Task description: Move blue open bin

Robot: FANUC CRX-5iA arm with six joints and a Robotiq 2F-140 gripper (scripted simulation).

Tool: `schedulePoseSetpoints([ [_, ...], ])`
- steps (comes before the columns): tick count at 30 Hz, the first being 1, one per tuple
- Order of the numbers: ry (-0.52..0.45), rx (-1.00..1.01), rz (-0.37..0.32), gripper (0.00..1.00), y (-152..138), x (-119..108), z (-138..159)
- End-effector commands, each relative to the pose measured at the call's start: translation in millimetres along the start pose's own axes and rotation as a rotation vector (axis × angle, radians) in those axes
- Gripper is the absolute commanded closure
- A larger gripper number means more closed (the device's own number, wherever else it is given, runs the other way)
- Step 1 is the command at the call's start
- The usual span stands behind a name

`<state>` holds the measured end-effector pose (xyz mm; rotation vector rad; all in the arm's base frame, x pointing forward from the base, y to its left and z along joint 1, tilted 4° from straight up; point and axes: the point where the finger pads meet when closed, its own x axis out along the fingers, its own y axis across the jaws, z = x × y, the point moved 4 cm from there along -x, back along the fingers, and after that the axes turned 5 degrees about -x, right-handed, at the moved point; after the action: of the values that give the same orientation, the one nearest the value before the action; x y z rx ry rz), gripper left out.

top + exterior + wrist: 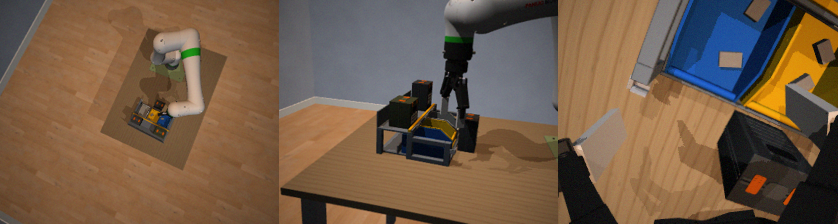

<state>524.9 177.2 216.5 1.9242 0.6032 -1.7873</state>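
The blue open bin [726, 35] [416, 135] sits in the grey shelf with two small tan parts in it. It shows in the side view [429, 139] on the lower level, and from above [164, 121] at the shelf's right end. A yellow bin [803, 66] stands right beside it. My gripper [453, 105] is open and empty. It hangs over the back of the shelf, above the blue bin's edge and a dark box. In the wrist view its two grey finger pads stand wide apart and touch nothing.
A dark box with orange marks [763, 167] [469, 132] stands on the table right behind the shelf. Two more dark boxes [404, 110] stand on the shelf's top level. A grey bin [144, 108] sits at the shelf's other end.
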Motion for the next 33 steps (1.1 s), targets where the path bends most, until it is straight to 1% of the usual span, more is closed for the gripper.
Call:
schedulePoseSetpoints([
  [1,0.0,0.15,0.0,0.0,0.0,-0.2,-0.1],
  [3,0.0,0.254,0.0,0.0,0.0,-0.2,-0.1],
  [15,0.0,0.254,0.0,0.0,0.0,-0.2,-0.1],
  [20,0.001,0.514,0.0,0.0,0.0,-0.2,-0.1],
  [32,0.001,0.514,0.0,0.0,0.0,-0.2,-0.1],
  [33,0.001,0.566,0.0,0.0,0.0,-0.2,-0.1],
])
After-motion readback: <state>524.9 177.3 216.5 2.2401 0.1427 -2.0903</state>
